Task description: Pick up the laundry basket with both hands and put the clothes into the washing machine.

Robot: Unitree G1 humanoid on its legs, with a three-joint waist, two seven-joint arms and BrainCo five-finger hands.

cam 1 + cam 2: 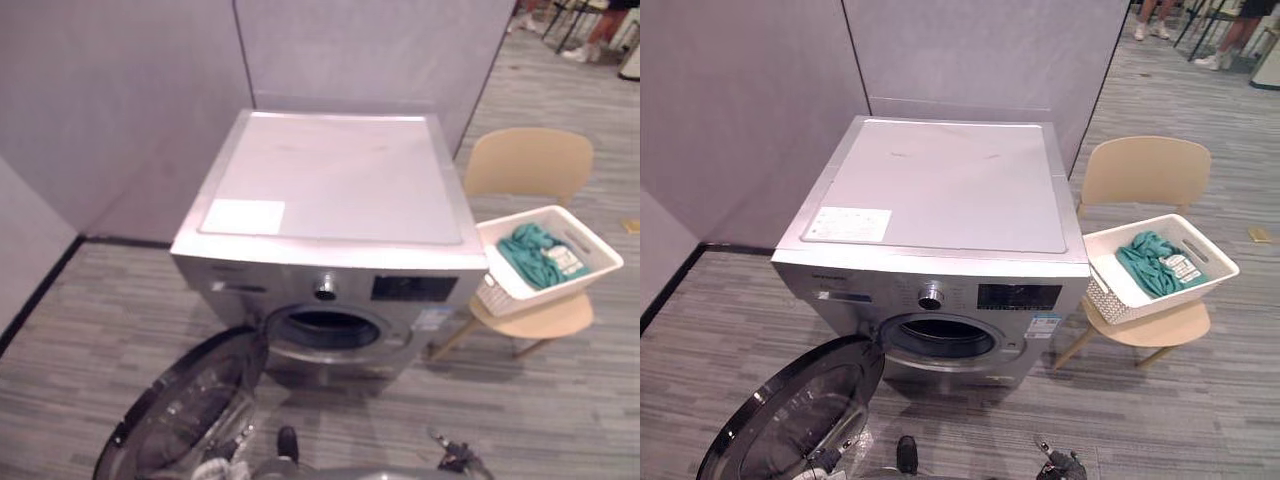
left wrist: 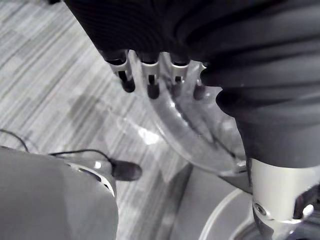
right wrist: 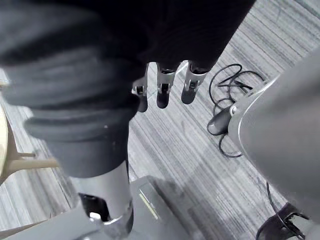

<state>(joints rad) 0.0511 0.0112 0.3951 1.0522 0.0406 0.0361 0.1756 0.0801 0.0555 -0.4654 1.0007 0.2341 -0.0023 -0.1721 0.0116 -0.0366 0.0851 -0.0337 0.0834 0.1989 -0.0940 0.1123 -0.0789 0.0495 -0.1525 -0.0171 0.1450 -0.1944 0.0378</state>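
Note:
A white laundry basket (image 1: 520,290) sits on a pale wooden chair (image 1: 527,160) just right of the washing machine (image 1: 330,190). Teal clothes (image 1: 530,250) and a small white printed item lie in it. The silver machine's round door (image 1: 185,410) is swung open to the lower left, leaving the dark drum opening (image 1: 328,328) uncovered. My left hand (image 2: 149,80) hangs low with relaxed fingers holding nothing; the glass door (image 2: 190,130) shows past them. My right hand (image 3: 164,85) also hangs with straight fingers over the grey floor, far from the basket.
Grey partition walls (image 1: 120,100) stand behind and left of the machine. The floor is grey striped carpet (image 1: 560,410). A person's legs and shoes (image 1: 1150,20) and chair legs show at the far back right.

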